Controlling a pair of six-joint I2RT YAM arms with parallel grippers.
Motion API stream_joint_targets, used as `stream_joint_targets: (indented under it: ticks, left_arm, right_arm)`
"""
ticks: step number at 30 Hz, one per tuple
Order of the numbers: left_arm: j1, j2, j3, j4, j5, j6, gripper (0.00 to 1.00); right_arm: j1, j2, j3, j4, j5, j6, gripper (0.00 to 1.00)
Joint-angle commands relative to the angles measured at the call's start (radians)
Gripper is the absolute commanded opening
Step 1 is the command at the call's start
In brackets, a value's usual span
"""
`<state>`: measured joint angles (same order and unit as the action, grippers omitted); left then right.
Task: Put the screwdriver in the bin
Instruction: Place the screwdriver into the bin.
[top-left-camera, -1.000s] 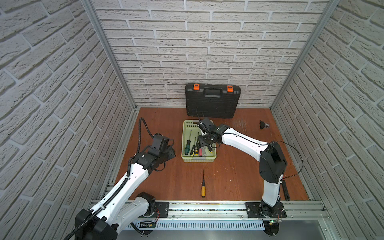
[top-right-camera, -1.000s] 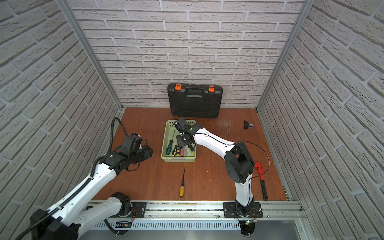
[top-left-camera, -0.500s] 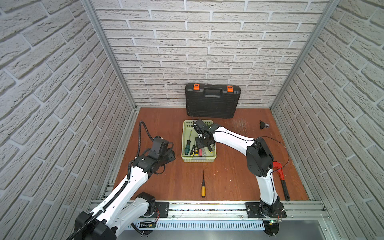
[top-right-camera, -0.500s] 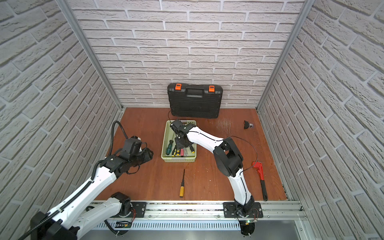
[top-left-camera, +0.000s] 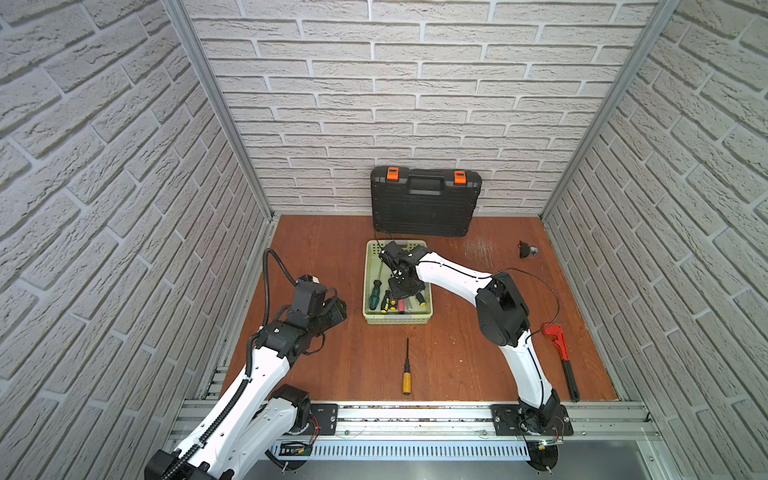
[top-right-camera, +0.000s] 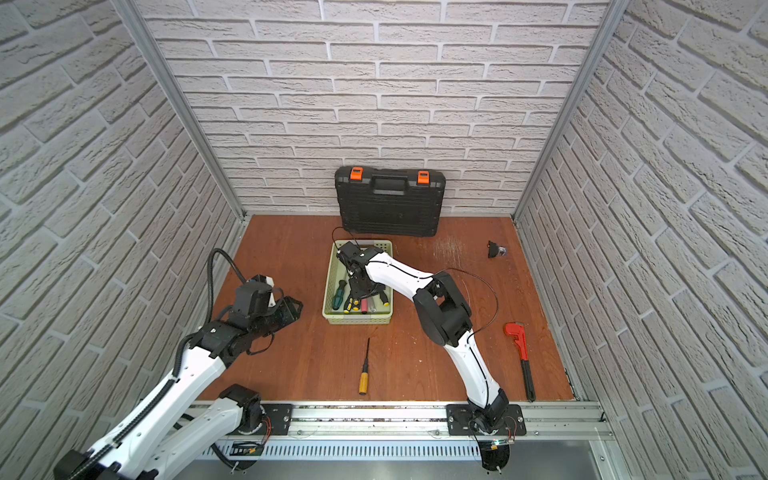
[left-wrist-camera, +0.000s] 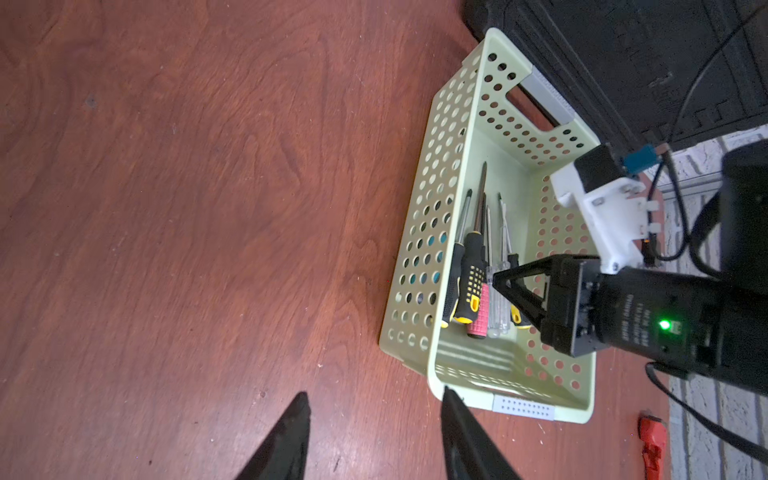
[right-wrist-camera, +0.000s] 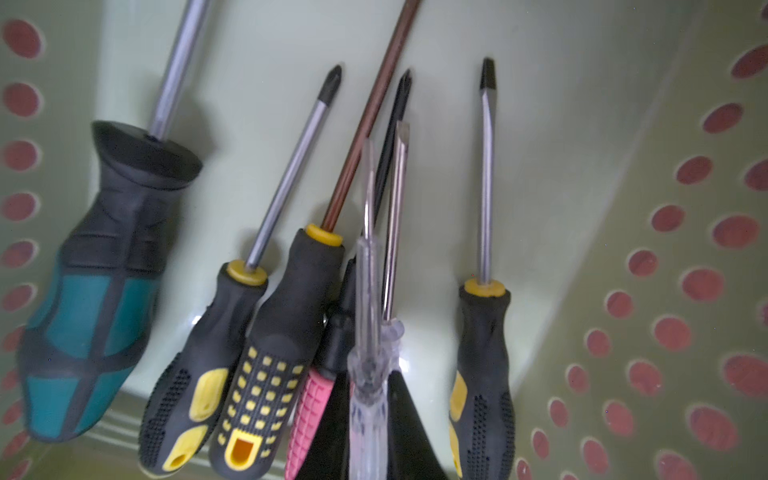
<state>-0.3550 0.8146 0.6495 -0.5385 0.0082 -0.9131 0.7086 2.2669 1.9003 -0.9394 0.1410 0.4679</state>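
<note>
Plainly, the right gripper (left-wrist-camera: 498, 286) sits low inside the bin (left-wrist-camera: 432, 208), clamped on a clear-handled screwdriver (right-wrist-camera: 368, 324). Its shaft runs along the bin's long side among other screwdrivers (right-wrist-camera: 266, 374). The left gripper (left-wrist-camera: 376, 392), jaws apart and empty, hovers beside the bin.

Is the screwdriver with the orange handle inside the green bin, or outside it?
Outside. The orange-handled screwdriver lies flat on the wooden floor, in front of the bin, not touching it.
</note>
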Motion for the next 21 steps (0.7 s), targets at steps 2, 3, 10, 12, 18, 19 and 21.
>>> stream_joint_targets:
  ticks: [2, 3, 10, 12, 18, 19, 21]
  left_arm:
    - [0.012, -0.016, -0.009, 0.023, -0.002, 0.008, 0.52]
    - [0.013, -0.016, -0.010, 0.026, -0.004, 0.004, 0.52]
    - [0.014, 0.005, -0.019, 0.043, -0.006, -0.008, 0.53]
    - [0.014, 0.011, -0.018, 0.042, -0.008, -0.007, 0.53]
    - [0.014, 0.027, 0.003, 0.025, -0.007, 0.005, 0.56]
    - [0.014, 0.033, 0.012, 0.014, -0.005, 0.011, 0.56]
    - [0.014, 0.049, 0.032, -0.011, -0.005, 0.022, 0.56]
  right_arm:
    - [-0.003, 0.006, 0.036, -0.035, 0.032, 0.012, 0.06]
    - [-0.006, 0.008, 0.034, -0.036, 0.034, 0.014, 0.07]
    - [-0.016, 0.011, 0.024, -0.032, 0.035, 0.008, 0.19]
    - [-0.018, 0.006, 0.023, -0.033, 0.039, 0.005, 0.23]
    - [-0.017, -0.027, 0.019, -0.029, 0.026, -0.001, 0.30]
    - [-0.018, -0.037, 0.019, -0.027, 0.025, -0.003, 0.32]
    - [-0.015, -0.058, 0.019, -0.020, 0.012, -0.006, 0.32]
